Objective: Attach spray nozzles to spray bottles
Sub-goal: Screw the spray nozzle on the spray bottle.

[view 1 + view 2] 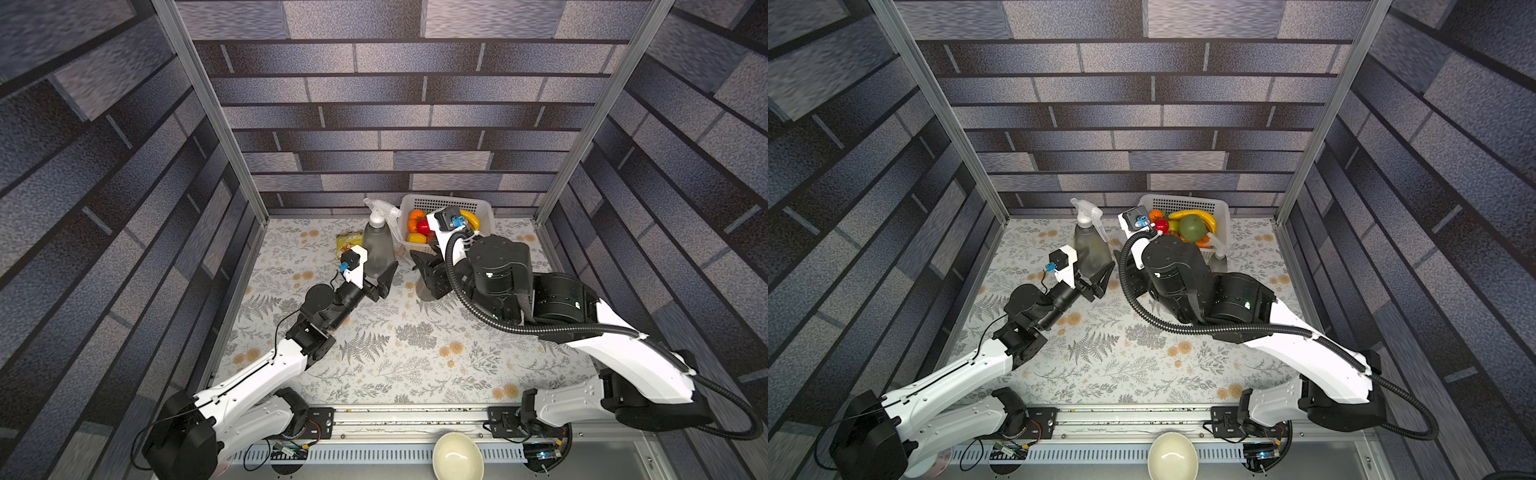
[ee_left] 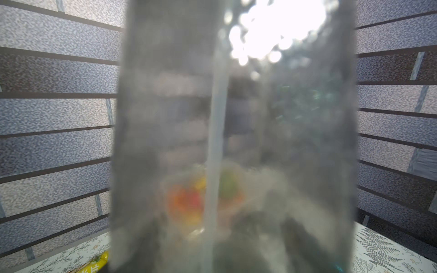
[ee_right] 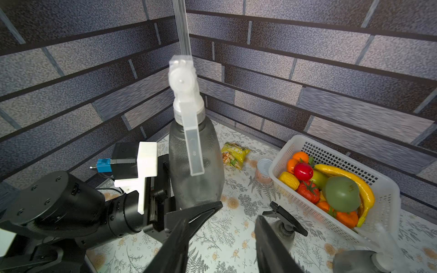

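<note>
Left hand (image 1: 376, 272) is clamped on the lower body of the grey spray bottle (image 1: 376, 245), with one black finger showing on the bottle's right side and the other hidden behind the wrist camera mount. The bottle is held upright over the far middle of the tabletop (image 1: 395, 353), well clear of the surface. A clear spray nozzle (image 3: 184, 89) sits on its neck with the collar down over the rim and the trigger hanging along the bottle's front. The left wrist view is filled by the blurred grey wall with the dip tube (image 2: 214, 141) running down inside; how tightly the collar is screwed cannot be told. Right hand (image 3: 221, 218) is just to the right of that bottle, its two dark fingers held apart and gripping nothing. Close beyond its right finger stands a second bottle (image 3: 282, 234) carrying a black nozzle (image 3: 285, 218); in the top views the hand covers most of it. A third bottle (image 1: 1217, 262) with a whitish nozzle (image 1: 1214, 243) stands farther right, beside the near end of the white basket (image 1: 446, 202), which lies at the far right and holds fruit (image 3: 340, 196). A yellow-green snack packet (image 3: 235, 152) lies at the far side left of the basket, and a pinkish can (image 3: 263, 170) stands between packet and basket — all well apart from both hands. A pale bowl (image 1: 457, 457) sits at the near edge between the arm bases.
</note>
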Motion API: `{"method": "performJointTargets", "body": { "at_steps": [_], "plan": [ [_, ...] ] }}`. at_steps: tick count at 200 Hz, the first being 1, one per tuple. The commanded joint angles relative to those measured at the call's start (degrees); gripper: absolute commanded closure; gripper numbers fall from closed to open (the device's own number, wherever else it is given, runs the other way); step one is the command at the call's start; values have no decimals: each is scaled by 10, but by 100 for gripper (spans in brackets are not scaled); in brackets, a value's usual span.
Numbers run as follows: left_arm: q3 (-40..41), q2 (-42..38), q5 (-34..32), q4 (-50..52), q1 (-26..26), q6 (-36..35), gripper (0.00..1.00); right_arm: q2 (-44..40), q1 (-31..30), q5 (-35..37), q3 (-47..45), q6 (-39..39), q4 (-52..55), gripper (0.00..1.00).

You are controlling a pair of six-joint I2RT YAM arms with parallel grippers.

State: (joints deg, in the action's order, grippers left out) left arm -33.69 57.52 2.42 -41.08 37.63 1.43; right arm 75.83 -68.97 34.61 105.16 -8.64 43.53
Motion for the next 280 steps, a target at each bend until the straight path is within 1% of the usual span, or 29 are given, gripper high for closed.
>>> {"method": "performJointTargets", "body": {
  "at_steps": [1, 39, 64, 120, 152, 174, 208, 227, 246, 261, 269, 278, 280],
  "plan": [
    [6, -18, 9, -12, -1, 14, 33, -5, 34, 4, 19, -5, 10, 56],
    [3, -15, 3, -12, 8, 10, 33, 55, 40, -42, 79, -7, 20, 59],
    [2, -14, 0, -13, 13, 7, 33, 85, 36, -80, 113, -20, 29, 63],
    [5, -15, -3, -12, 15, 4, 33, 122, -3, -78, 156, -29, 50, 67],
    [7, -14, -3, -15, 17, 4, 33, 141, -6, -74, 171, -48, 60, 68],
    [7, -16, -4, -15, 19, 2, 33, 152, -6, -86, 173, -58, 60, 68],
    [9, -20, -3, -15, 20, 2, 33, 153, -7, -93, 170, -64, 60, 68],
    [10, -16, -1, -21, 24, 3, 33, 147, -7, -111, 160, -61, 58, 65],
    [13, -18, 12, -25, 26, 6, 33, 125, -7, -134, 143, -39, 68, 65],
    [16, -24, 32, -17, 27, 10, 33, 86, -3, -150, 100, -7, 59, 65],
    [18, -27, 43, -13, 27, 15, 33, 61, 9, -174, 69, 8, 47, 66],
    [18, -29, 60, -10, 27, 21, 33, 28, 34, -228, 29, 26, 21, 66],
    [18, -29, 64, -10, 27, 23, 33, 21, 40, -249, 19, 28, 14, 66]
  ]
}}
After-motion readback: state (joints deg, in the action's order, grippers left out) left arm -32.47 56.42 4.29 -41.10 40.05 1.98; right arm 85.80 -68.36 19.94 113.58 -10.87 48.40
